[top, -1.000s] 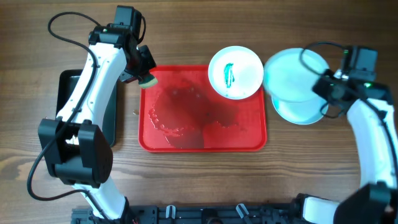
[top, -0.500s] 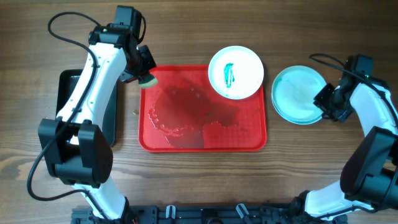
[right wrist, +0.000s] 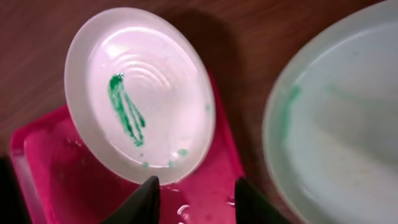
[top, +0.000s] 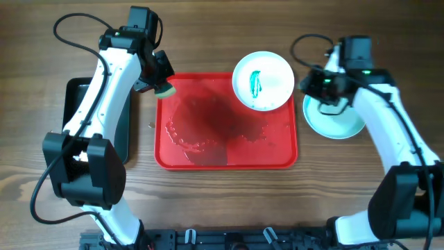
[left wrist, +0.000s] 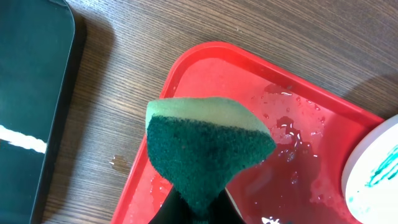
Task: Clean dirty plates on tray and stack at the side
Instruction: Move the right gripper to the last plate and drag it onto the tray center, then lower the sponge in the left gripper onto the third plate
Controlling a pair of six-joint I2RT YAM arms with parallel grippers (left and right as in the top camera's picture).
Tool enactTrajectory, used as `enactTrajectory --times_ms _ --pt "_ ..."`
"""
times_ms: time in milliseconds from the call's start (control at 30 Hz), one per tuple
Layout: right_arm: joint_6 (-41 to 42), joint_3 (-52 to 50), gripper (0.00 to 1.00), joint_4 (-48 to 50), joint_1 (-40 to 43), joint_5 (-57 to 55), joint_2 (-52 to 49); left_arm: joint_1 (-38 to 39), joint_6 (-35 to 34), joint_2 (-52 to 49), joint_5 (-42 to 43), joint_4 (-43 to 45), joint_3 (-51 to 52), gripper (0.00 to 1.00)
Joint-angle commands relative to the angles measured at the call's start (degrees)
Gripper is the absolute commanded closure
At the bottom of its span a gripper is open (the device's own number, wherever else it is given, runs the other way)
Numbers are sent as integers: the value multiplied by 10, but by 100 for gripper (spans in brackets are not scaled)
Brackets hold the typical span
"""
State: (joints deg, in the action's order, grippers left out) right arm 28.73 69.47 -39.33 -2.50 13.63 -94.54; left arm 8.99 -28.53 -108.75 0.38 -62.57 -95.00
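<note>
From overhead, shows the right gripper (top: 318, 83) gone from the right rim of the aqua plate (top: 338, 119) beside the red tray (top: 208, 156), hanging now between it and the smeared white plate (top: 263, 80) on the tray's far right corner; suggests one plate set aside, the dirty one next. Leaves the left gripper (top: 161, 83) unmoved at the far left corner. From the left wrist, adds a firm pinch on the green sponge (left wrist: 205, 149) and water (left wrist: 283, 127) on the tray. From the right wrist, reveals fingers (right wrist: 149, 198) spread and empty near the white plate, plus a faint green tinge on the aqua plate, missed overhead.
</note>
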Motion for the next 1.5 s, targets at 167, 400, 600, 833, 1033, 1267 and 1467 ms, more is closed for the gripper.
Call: enactTrajectory --times_ms 167,400,600,833,1033,1267,1467 --pt "135 5 71 18 -88 -118 -87 0 9 2 7 1 -1 96" --pt "128 5 88 53 -89 -77 -152 0 9 2 7 1 -1 96" --pt "92 5 96 59 -94 -6 -177 0 9 2 7 1 -1 96" --pt "40 6 96 28 -179 46 -177 0 9 2 7 1 -1 96" --pt "9 25 73 12 -240 48 -166 0 9 2 7 2 -1 96" --pt "-120 77 41 61 -238 -14 -168 0 9 2 7 2 -1 96" --pt "-148 77 43 89 -238 -23 -205 0 12 2 6 -4 -1 96"
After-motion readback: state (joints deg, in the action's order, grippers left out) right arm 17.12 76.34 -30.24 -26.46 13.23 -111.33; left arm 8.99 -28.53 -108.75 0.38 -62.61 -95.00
